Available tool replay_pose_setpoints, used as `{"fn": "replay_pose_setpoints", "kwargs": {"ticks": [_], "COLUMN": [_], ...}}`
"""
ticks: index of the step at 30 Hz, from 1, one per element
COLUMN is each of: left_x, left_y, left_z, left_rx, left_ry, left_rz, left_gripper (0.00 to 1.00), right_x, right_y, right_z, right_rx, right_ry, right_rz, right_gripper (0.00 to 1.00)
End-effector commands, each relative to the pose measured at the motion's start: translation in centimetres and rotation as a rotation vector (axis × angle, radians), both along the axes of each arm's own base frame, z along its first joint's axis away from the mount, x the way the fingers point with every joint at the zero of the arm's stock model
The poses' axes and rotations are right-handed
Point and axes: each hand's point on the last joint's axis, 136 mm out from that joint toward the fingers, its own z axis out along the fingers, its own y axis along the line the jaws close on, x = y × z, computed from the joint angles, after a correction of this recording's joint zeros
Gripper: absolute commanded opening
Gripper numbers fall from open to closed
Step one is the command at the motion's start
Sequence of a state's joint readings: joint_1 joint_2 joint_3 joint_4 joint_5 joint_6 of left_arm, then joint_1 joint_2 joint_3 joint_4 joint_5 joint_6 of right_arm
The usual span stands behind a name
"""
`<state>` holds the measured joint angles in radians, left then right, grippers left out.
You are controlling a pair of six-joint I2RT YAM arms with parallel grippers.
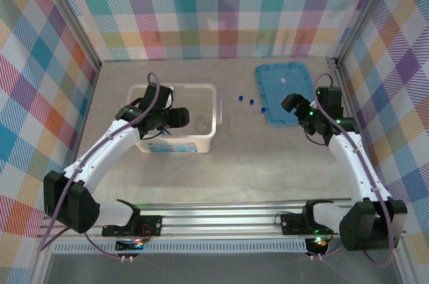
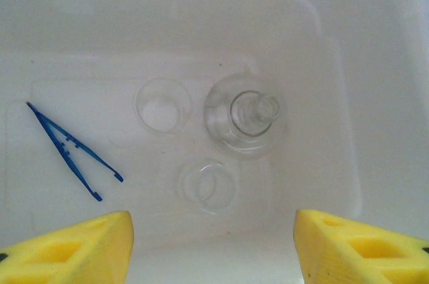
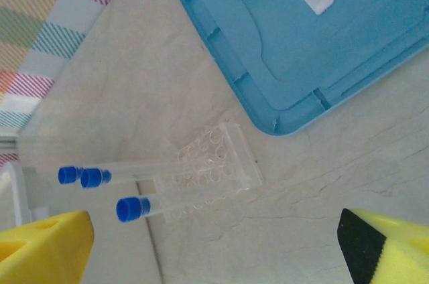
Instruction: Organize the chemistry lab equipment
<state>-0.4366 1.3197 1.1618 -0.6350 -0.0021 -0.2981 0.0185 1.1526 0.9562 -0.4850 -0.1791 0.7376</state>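
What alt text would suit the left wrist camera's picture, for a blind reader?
Looking down into a translucent white plastic box: a round clear glass flask sits at the centre, two small clear round dishes beside it, and dark blue tweezers lie to the left. Two yellow fingers stand apart at the bottom edge, holding nothing.

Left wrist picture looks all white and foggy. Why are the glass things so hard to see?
Left wrist: bright light washes the box pale, so the flask is faint; the tweezers look sharp. Right wrist: clear tubes fade into the table, blue caps pop.
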Motion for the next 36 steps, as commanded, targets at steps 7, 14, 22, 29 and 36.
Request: {"fn": "replay_pose_setpoints", "kwargs": {"ticks": [7, 14, 22, 29, 36], "left_x": [-1.0, -1.8, -2.5, -2.9, -3.5], "left_y": [0.7, 1.2, 1.9, 1.8, 1.9], "left_z": [3.7, 4.5, 5.4, 5.3, 4.8], "left_rx": [-0.056, -0.046, -0.049, -0.043, -0.042], "left_ry": [-0.122, -0.144, -0.199, -0.196, -0.197], "left_rz": [0.018, 0.01, 0.017, -0.006, -0.026], "left_gripper": [0.65, 0.65, 0.67, 0.67, 0.69], "right_x": [2.3, 3.4, 4.3, 5.7, 7.1], "right_y": [-0.2, -1.0, -1.7, -2.2, -2.8], "right_z": [-3.1, -6.3, -10.2, -12.0, -13.2], "right_rx": [0.284, 0.37, 0.424, 0.441, 0.425], "right_ry": [0.013, 0.032, 0.089, 0.111, 0.134], "right_rz": [-0.122, -0.239, -0.324, -0.358, -0.373], "right_gripper": [0.94, 0.93, 0.93, 0.93, 0.92]}}
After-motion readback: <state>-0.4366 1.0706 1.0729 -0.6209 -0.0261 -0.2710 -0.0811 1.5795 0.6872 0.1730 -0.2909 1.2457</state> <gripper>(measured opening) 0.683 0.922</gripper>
